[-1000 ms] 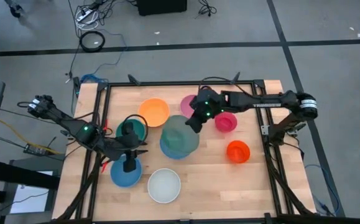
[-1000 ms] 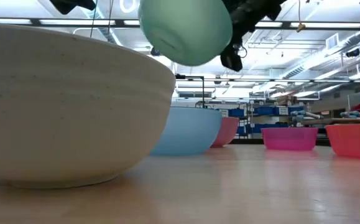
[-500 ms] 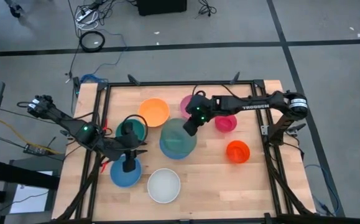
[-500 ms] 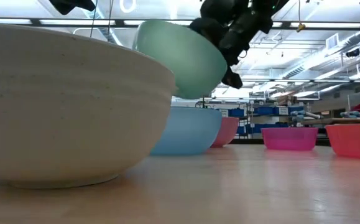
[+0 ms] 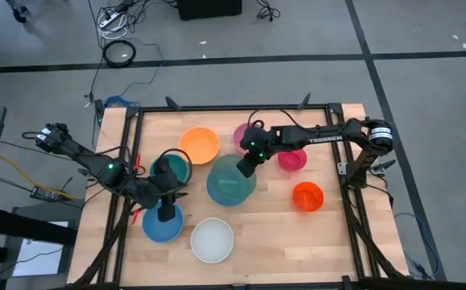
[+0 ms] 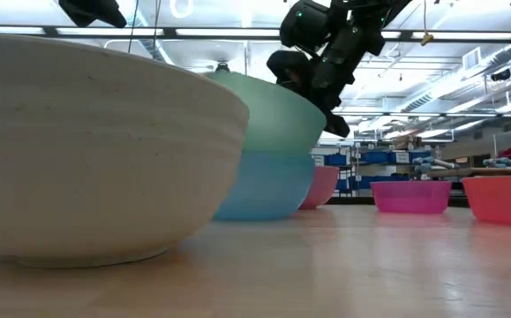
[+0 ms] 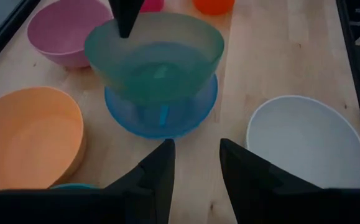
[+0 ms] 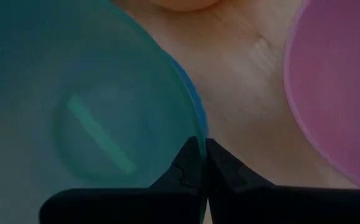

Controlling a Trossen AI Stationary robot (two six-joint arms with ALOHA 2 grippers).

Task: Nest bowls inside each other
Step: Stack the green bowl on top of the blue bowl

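The sage green bowl (image 5: 229, 179) sits tilted with its lower part down inside a blue bowl (image 7: 167, 119) at mid-table. My right gripper (image 8: 203, 152) is shut on its rim. My left gripper (image 7: 195, 167) hangs open near the table's left side, above a second blue bowl (image 5: 162, 225), with nothing between its fingers. Around them stand the teal green bowl (image 5: 173, 167), orange bowl (image 5: 199, 144), pink bowl (image 5: 241, 133), magenta-red bowl (image 5: 292, 159), small orange-red bowl (image 5: 307, 196) and white bowl (image 5: 212, 239). My right gripper pinches the sage green bowl's rim (image 8: 198, 132) between its two fingers, on the bowl's far right side, one finger inside the bowl and one outside. The fingers slant down from the table's far right. The bowl hangs tilted from them, its bottom inside the blue bowl.
The table's black frame (image 5: 216, 109) runs along the wooden top. Bare wood (image 5: 281, 234) shows between the white bowl and the small orange-red bowl. In the low view the white bowl (image 6: 87, 150) fills the near left.
My right gripper has gone down and a little toward the table's left with the sage green bowl. The bowl hung clear above the blue bowl a second ago. It has tipped and sunk, and its bottom is now inside the blue bowl.
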